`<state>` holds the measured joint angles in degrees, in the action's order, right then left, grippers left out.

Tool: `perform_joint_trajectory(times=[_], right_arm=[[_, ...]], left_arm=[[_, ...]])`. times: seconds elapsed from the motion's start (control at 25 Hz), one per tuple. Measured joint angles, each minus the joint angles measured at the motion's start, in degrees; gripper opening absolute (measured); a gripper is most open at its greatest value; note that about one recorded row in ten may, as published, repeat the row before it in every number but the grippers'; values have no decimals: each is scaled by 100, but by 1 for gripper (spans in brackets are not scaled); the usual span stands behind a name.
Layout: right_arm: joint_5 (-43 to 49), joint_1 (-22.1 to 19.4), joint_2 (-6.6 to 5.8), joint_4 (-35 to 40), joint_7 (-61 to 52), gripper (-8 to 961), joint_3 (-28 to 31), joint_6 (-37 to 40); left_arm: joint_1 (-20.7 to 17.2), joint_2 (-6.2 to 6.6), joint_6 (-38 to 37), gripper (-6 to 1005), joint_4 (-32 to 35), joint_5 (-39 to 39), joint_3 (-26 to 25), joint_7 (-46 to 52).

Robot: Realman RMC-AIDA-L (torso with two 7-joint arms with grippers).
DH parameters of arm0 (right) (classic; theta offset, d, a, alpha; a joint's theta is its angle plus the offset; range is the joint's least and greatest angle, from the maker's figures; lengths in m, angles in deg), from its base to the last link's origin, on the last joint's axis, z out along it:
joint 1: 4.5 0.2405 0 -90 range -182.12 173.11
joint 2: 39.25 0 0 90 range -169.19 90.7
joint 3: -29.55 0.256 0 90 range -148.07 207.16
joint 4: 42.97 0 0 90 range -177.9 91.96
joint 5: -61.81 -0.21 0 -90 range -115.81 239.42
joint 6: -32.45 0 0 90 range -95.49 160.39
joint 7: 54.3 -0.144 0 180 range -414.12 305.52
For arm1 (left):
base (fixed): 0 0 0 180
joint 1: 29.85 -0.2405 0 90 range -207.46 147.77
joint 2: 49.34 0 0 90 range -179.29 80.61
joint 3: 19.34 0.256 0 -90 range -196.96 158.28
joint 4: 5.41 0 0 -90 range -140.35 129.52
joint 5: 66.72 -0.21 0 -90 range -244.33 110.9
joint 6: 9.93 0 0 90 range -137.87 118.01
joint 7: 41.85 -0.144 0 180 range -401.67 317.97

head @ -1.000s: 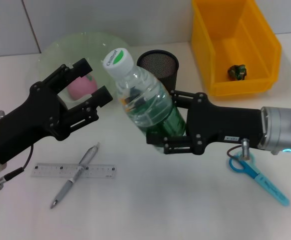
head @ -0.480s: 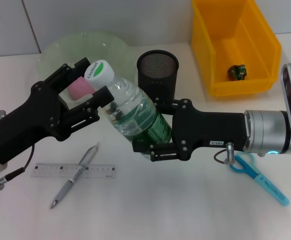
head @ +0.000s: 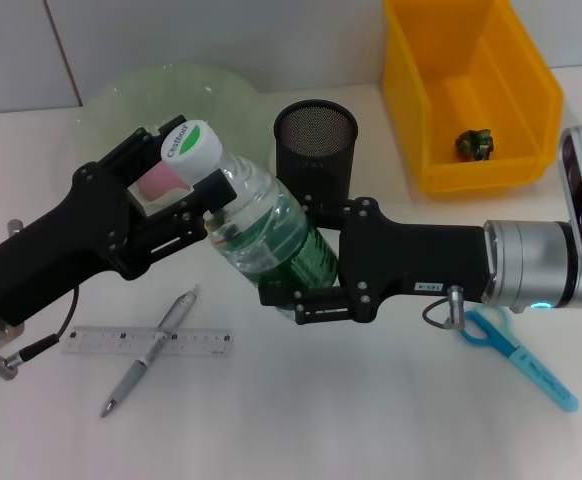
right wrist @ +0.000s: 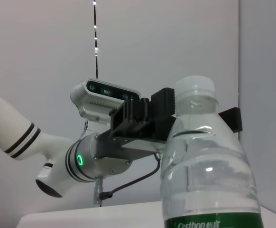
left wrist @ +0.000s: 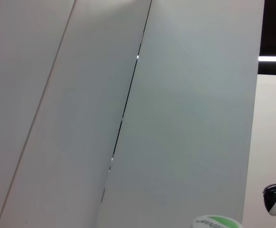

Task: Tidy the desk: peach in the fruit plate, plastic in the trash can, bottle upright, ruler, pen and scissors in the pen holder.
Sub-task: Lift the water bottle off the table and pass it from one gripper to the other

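bottle [head: 266, 235] – clear, green label, tilted, off desk | pen [head: 151, 350] across ruler [head: 147, 342] | scissors [head: 519, 355] – flat

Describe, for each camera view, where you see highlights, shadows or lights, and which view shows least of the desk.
Head view: even light, soft shadows under the pen and scissors, a lit ring on the right arm. Right wrist view: bright highlights on the bottle, a green light on the left arm behind it. Left wrist view: almost only wall; just the bottle cap edge shows, no desk.

Glossy clear plastic bottle [head: 271, 235] — black metal-mesh pen holder [head: 315, 148], matt.
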<state>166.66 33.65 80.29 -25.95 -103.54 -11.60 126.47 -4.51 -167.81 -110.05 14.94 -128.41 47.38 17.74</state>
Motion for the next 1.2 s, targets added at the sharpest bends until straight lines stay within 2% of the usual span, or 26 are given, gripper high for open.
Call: perform_joint_trajectory(times=[0.6, 0.84, 1.2], right_arm=[[-1, 30, -1, -59, 63, 792, 52, -8], [-1, 43, -1, -58, 64, 793, 43, 1], [-1, 81, -1, -58, 64, 794, 23, 19]], left_arm=[[-12, 8, -132, 734, -23, 0, -38, 0], [6, 4, -161, 487, -23, 0, -31, 50], [6, 0, -178, 491, -23, -1, -45, 53]])
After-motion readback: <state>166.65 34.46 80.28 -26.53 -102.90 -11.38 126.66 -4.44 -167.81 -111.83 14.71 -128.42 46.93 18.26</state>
